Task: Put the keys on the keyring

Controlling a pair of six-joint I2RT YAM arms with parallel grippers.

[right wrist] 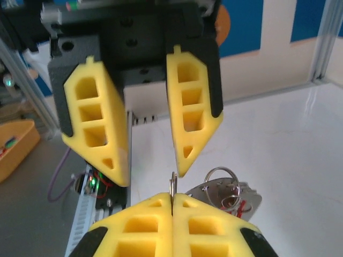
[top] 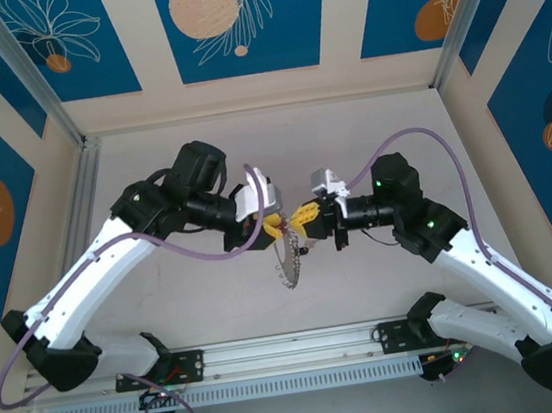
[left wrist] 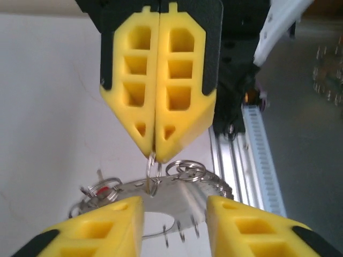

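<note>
- I am pinching the right fingers [right wrist: 144,222] tightly together on a thin wire loop at the top of the keyring [top: 282,264].
- The keyring is hanging from that pinch above the desk [top: 368,135], between the two arms. I am not making out the keys among its silvery pieces.
- Just beyond, the left fingers [right wrist: 190,123] are standing apart on either side of the ring, gripping nothing.
- I am judging this a regrip: the left fingers should be closing squarely on the ring's edge while the right pinch is holding it steady against swinging.
</note>
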